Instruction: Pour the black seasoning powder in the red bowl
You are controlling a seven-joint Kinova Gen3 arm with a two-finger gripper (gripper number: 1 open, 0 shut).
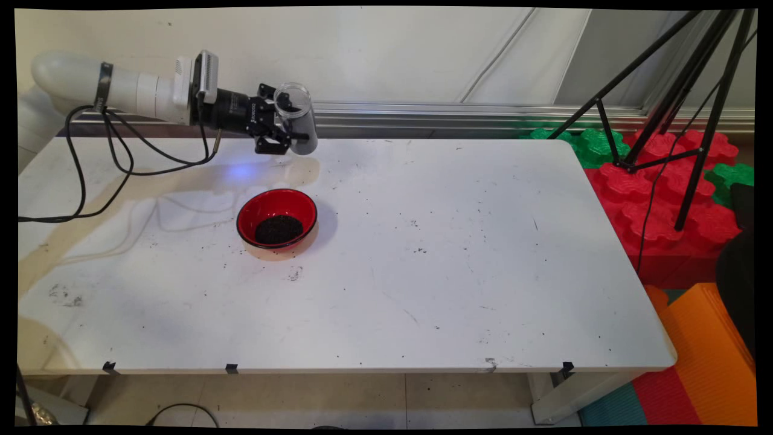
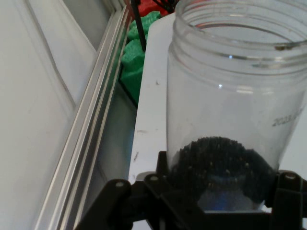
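Note:
My gripper (image 1: 288,124) is shut on a clear plastic jar (image 1: 295,115), held in the air above the table's far left part. The jar is roughly upright, mouth up, slightly tilted. In the hand view the jar (image 2: 235,110) fills the right side between the fingers (image 2: 160,167), with a small heap of black grains (image 2: 220,165) lying at its lower end. Below and a little nearer on the table stands a red bowl (image 1: 277,219) with a black rim, holding a pile of black grains (image 1: 278,229).
The white table (image 1: 423,272) carries scattered black specks. Black cables (image 1: 109,157) hang from the arm on the left. A black tripod (image 1: 676,103) stands over red and green foam blocks (image 1: 652,199) off the right edge. An aluminium rail (image 1: 435,115) runs along the wall.

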